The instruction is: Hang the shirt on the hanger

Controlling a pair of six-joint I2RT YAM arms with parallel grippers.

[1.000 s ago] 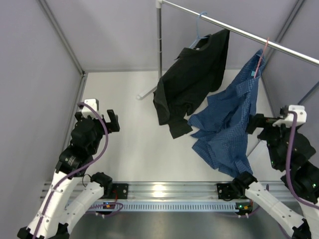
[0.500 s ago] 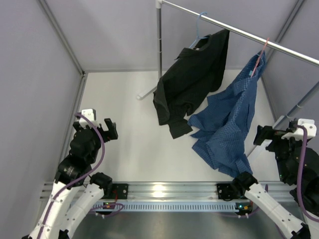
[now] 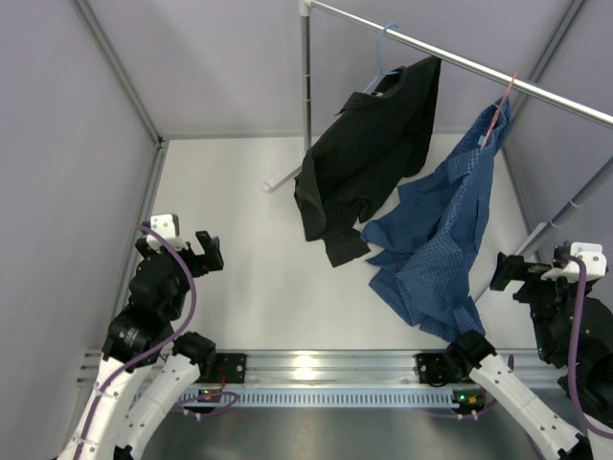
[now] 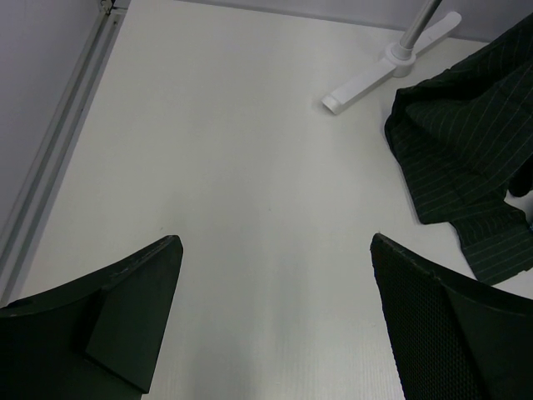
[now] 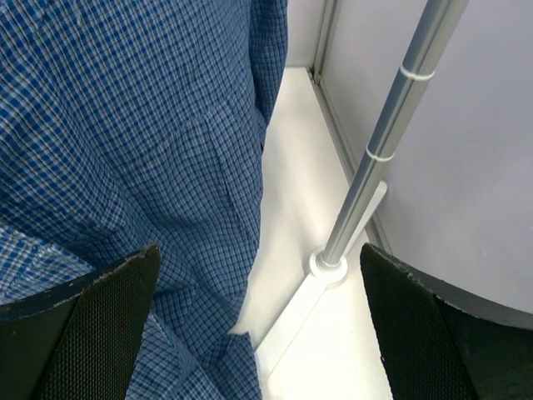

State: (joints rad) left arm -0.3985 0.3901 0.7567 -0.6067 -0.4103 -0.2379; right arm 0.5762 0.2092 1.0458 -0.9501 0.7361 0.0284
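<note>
Both arms sit at the near edge of the table, away from the clothes, so I judge the hanging step is finished or almost finished. The shirt hangs by its collar from the hanger, whose hook is over the rail at the far right. Its lower part falls down and spreads on the table, just beside the black shirt, which has its own light blue hanger. I cannot tell whether both shoulders sit properly on the pink wire. If one has slipped, the next move calls for a light pinch at the collar to pull the cloth over that end without unhooking the hanger.

The left gripper has its jaws fully apart over bare table and holds nothing. The right gripper also has its jaws wide apart. It looks at the blue cloth and the rail's post, touching neither.
</note>
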